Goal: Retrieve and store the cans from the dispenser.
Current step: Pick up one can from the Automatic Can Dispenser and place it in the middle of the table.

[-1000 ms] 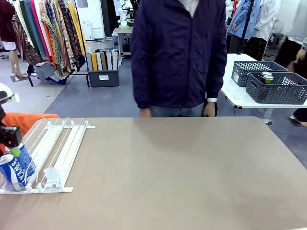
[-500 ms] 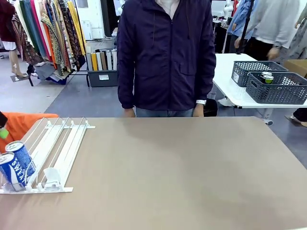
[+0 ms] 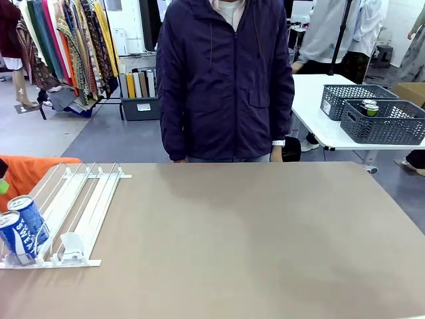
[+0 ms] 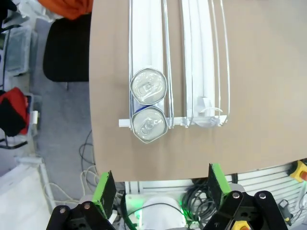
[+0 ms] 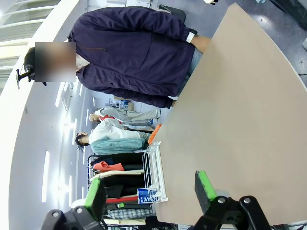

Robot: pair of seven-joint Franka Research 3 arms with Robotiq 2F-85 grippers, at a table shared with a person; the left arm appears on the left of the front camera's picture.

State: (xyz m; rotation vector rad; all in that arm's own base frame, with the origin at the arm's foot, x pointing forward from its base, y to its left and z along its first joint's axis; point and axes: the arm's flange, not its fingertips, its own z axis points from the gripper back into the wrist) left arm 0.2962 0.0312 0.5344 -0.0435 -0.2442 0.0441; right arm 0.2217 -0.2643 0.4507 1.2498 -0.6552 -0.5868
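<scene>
Two cans (image 3: 18, 231) sit one behind the other in the leftmost lane of the dispenser (image 3: 83, 199), right down at the near end by the table's (image 3: 265, 232) near-left corner; front view gives you the blue sides and white lettering, but it takes the left wrist view to see the cans (image 4: 149, 105) from straight above, silver tops and pull tabs, touching each other, the front one up against the end bar of the dispenser (image 4: 204, 52); a white pusher block (image 4: 206, 109) sits at the same end one lane over; left gripper (image 4: 160, 189) hangs above all that with its green pads spread wide, nothing between them; right wrist view is rolled sideways and shows the dispenser (image 5: 154, 170) far off, right gripper (image 5: 151, 191) also wide open and empty; person (image 3: 226, 80) in a dark jacket stands at the far edge, grey baskets (image 3: 378, 113) on a white table behind.
</scene>
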